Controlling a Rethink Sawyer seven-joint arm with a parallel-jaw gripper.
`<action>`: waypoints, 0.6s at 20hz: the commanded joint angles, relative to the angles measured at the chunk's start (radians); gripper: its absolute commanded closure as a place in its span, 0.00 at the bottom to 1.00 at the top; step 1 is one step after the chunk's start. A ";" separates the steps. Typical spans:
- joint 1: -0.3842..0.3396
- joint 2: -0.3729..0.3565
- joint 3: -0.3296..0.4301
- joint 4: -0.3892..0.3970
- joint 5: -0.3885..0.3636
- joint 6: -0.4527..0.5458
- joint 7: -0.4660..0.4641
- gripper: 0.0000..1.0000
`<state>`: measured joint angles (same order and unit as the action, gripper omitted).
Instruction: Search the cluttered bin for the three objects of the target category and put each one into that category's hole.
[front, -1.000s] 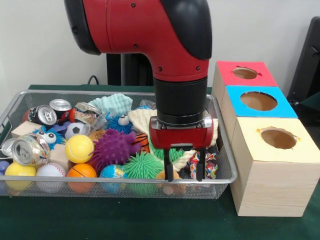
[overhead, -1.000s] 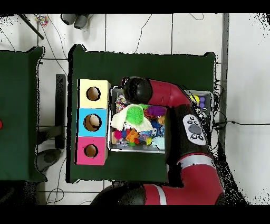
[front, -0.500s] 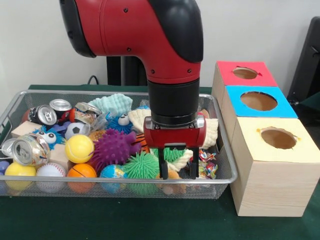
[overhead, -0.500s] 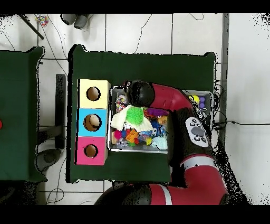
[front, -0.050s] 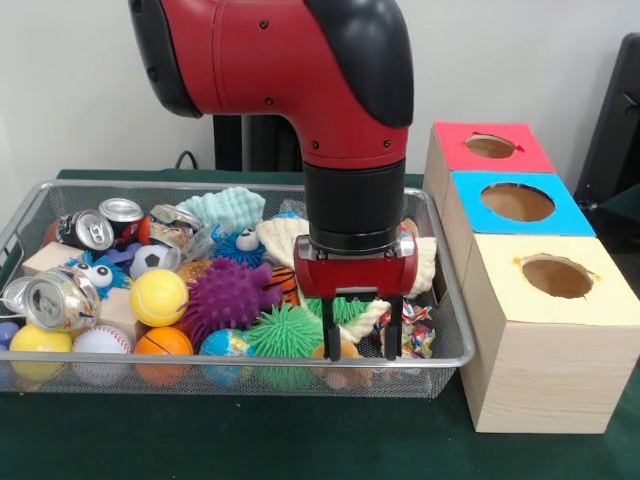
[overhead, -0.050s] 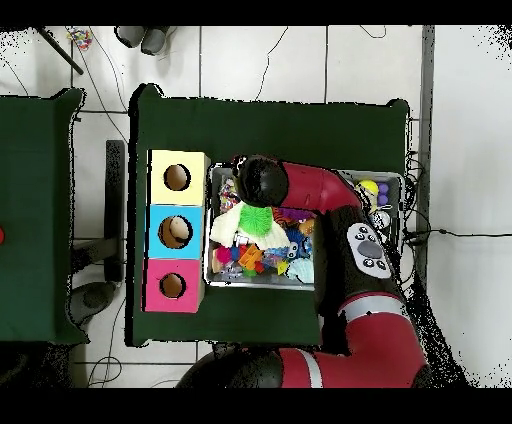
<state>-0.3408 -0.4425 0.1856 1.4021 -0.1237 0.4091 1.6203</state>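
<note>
red gripper (front, -0.050s: 361, 345) spread wide, dips into the wire bin's (front, -0.050s: 440, 350) near right corner; fingers could snag mesh

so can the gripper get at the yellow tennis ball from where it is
Probably yes. The yellow tennis ball sits on top of the pile with nothing over it; the open gripper hangs at the bin's other end and would have to cross over.

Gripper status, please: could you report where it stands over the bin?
Gripper open, low in bin near the boxes. Nothing held. Green spiky ball and cream toy crowd the fingers.
</note>
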 joint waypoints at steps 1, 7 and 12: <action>-0.032 0.008 0.063 0.128 -0.053 -0.064 0.057 0.00; -0.073 0.004 0.101 0.159 -0.054 -0.047 0.030 0.00; -0.109 0.014 0.126 0.156 -0.085 -0.061 -0.009 0.00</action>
<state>-0.3998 -0.4436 0.2191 1.4665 -0.1492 0.3840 1.6203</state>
